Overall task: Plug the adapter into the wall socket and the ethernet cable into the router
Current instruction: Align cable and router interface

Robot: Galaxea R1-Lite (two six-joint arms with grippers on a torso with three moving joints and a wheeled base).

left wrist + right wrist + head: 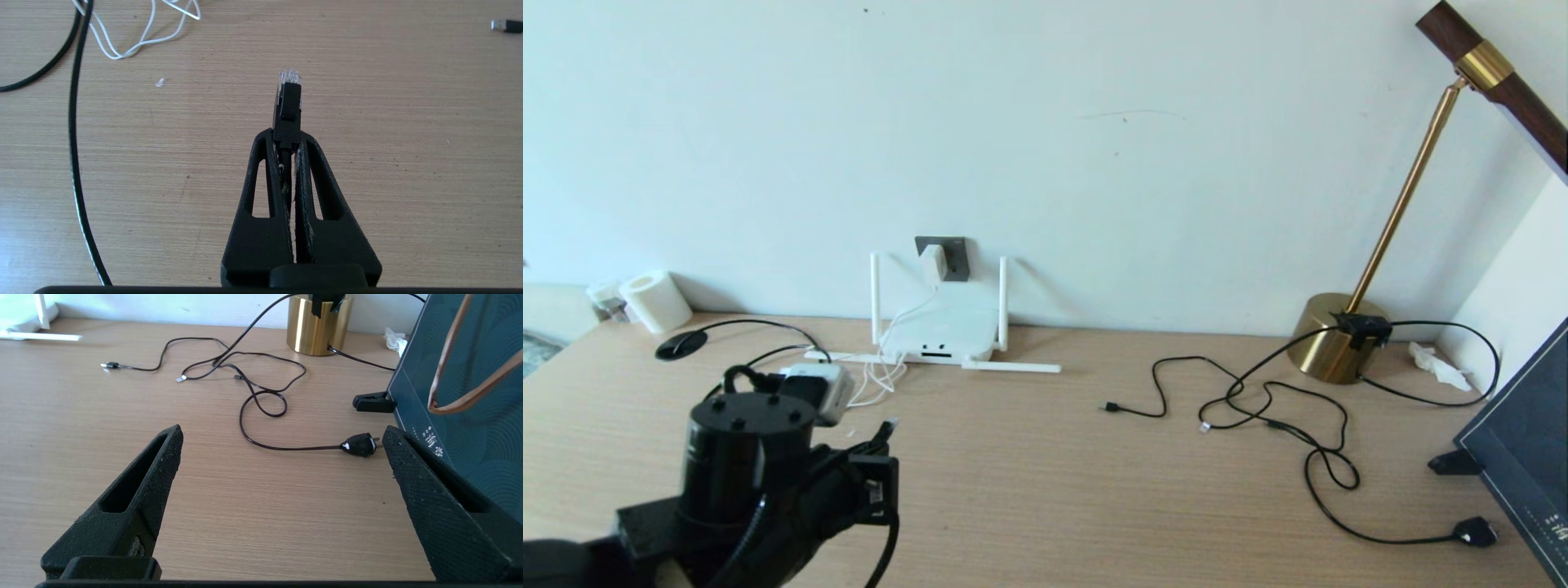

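Fingers [304,155] tight round ethernet cable [287,107]

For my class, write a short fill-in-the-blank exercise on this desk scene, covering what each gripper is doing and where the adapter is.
1. The left gripper is shut on the plug of the ______ cable.
2. The white adapter is already plugged into the wall ______.
3. The right gripper hovers over the desk with its fingers ______.
4. The router lies on the desk directly ______ the wall socket.

Missing words: ethernet; socket; open; below
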